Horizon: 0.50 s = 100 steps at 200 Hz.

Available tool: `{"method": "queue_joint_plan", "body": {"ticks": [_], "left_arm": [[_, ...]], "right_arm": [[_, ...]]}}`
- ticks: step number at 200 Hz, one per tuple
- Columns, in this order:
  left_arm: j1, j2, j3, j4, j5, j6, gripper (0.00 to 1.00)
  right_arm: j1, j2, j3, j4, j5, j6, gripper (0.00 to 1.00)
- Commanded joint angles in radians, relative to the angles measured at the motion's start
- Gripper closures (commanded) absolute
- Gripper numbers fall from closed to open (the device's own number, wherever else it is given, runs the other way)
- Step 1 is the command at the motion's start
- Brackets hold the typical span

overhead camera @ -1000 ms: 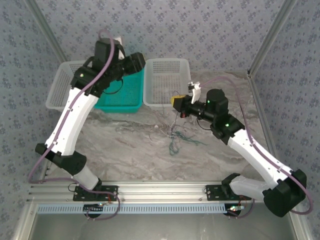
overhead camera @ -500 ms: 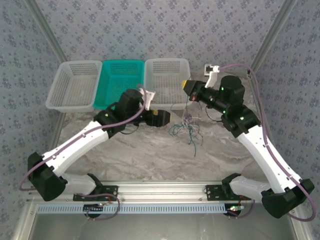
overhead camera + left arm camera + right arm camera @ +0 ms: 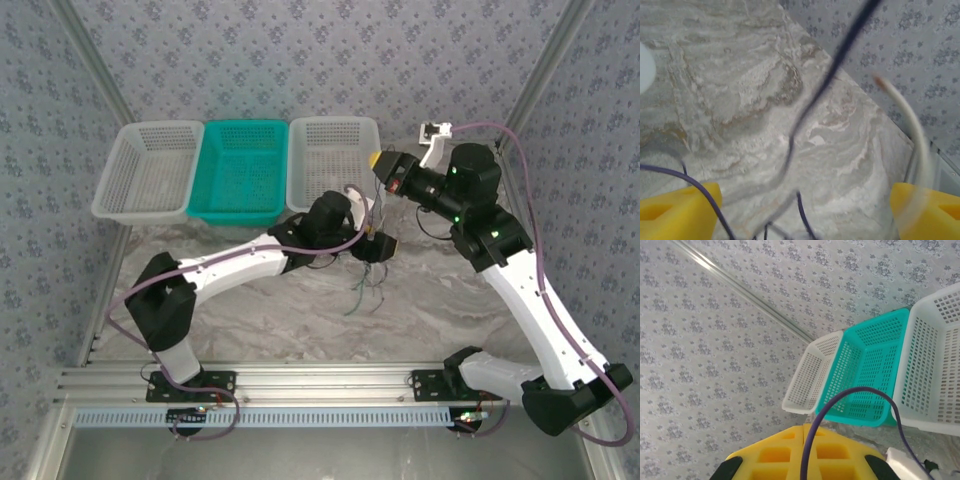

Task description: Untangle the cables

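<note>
The cables [image 3: 365, 285] are thin green, dark and white wires hanging in a loose bunch over the marble table [image 3: 260, 300]. Their top strands run up to my right gripper [image 3: 378, 163], raised in front of the right white basket and shut on them. In the right wrist view a dark purple cable [image 3: 855, 390] arcs out over the closed yellow fingers [image 3: 775, 455]. My left gripper [image 3: 385, 247] sits in the hanging strands just below, open. Its wrist view shows yellow fingers [image 3: 680, 210] wide apart, with a dark cable [image 3: 830, 75] and a white cable [image 3: 910, 125] between them.
Three baskets line the back: a white one [image 3: 112, 185], a teal one [image 3: 210, 210] and a white one [image 3: 296, 170]. Patterned walls close in at the back and both sides. A metal rail [image 3: 320, 380] runs along the near edge.
My left arm swung from over the teal basket down to the centre, into the hanging cables. My right gripper rose toward the back right, lifting the bunch off the table.
</note>
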State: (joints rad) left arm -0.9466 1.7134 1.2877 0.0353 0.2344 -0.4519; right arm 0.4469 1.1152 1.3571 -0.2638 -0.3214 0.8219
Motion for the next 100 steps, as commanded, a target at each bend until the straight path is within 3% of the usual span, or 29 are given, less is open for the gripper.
{"method": "queue_joint_plan", "body": {"ticks": [1, 16, 69, 100], "left_arm": [[-0.008, 0.023, 0.046, 0.005, -0.176, -0.066, 0.41], [-0.009, 0.025, 0.052, -0.072, -0.244, -0.105, 0.51], [-0.008, -0.064, -0.105, -0.177, -0.344, -0.101, 0.52], [-0.008, -0.119, -0.213, -0.231, -0.408, -0.116, 0.50]], "right_arm": [[-0.034, -0.014, 0.047, 0.011, -0.002, 0.105, 1.00], [-0.079, -0.029, 0.049, 0.016, -0.004, 0.160, 1.00], [-0.377, -0.051, 0.157, -0.031, -0.044, 0.305, 1.00], [-0.427, -0.034, 0.239, -0.044, -0.020, 0.286, 1.00]]}}
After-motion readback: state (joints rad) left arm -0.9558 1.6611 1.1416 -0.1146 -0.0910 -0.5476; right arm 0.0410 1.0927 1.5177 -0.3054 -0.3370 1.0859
